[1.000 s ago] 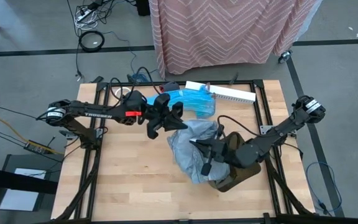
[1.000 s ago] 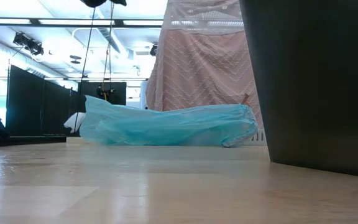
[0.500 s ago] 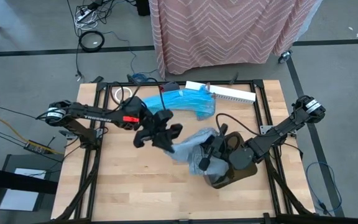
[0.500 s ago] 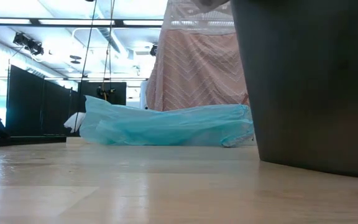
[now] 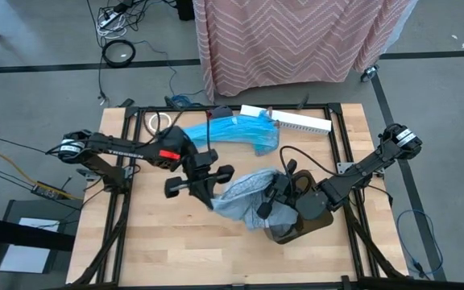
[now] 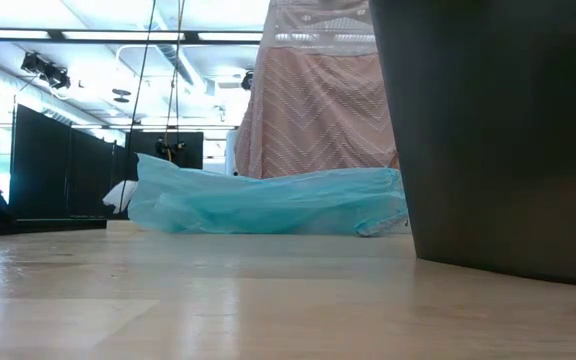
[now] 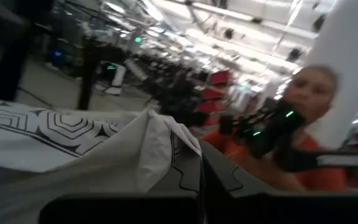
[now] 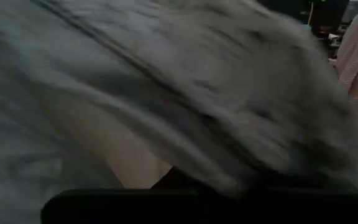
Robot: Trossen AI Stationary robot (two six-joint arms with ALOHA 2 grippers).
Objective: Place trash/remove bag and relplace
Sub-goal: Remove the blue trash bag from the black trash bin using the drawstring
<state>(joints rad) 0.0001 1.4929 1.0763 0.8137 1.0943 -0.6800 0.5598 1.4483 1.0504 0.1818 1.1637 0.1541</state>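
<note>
Both my grippers hold the grey bag between them, over the dark bin.

My left gripper (image 5: pixel 208 196) is closed tight on one end of the grey bag (image 5: pixel 244 197); the thin plastic stretches away from it toward my right gripper (image 5: pixel 269 203), which is closed on the other end. So the bag hangs in a wrinkled band between the two, with the right end just above the dark bin (image 5: pixel 295 228). In my left wrist view the pale plastic (image 7: pixel 104 155) lies directly in front of the fingers. Behind my left gripper, well apart from it, the blue plastic bag (image 5: pixel 236 133) rests on the wooden table (image 5: pixel 151 242).
</note>
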